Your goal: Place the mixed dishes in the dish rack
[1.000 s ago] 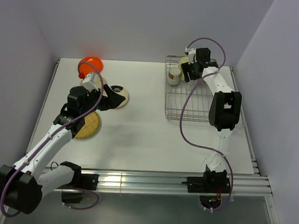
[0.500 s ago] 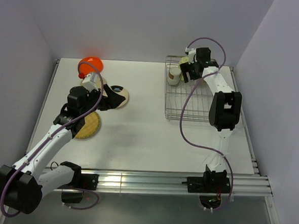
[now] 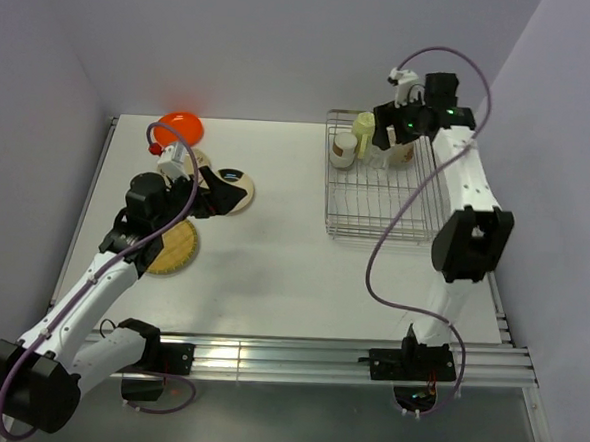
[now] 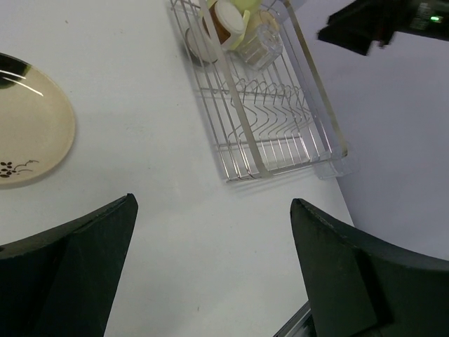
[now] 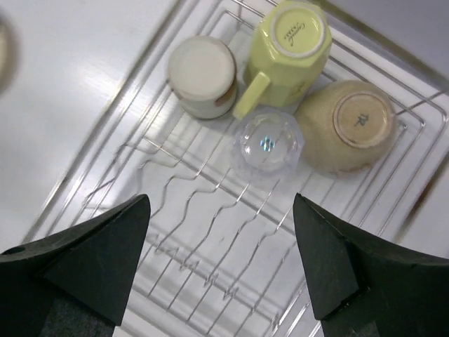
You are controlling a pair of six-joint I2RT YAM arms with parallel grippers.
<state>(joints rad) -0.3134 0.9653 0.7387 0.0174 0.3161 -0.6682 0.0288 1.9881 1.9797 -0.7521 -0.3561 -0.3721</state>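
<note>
Shifted only slightly, the left gripper [image 4: 214,203] hangs wide open and empty near the round cream plate with dark mark [image 4: 28,133], centre-left. Upper right, the right gripper [image 5: 221,203] has risen, fingers apart and empty, above the clear glass [image 5: 267,144] inside the rectangular silver wire dish rack [image 3: 376,214].

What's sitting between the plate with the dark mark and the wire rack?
Nothing. Only bare white table lies between the cream plate and the dish rack, as the left wrist view shows.
</note>
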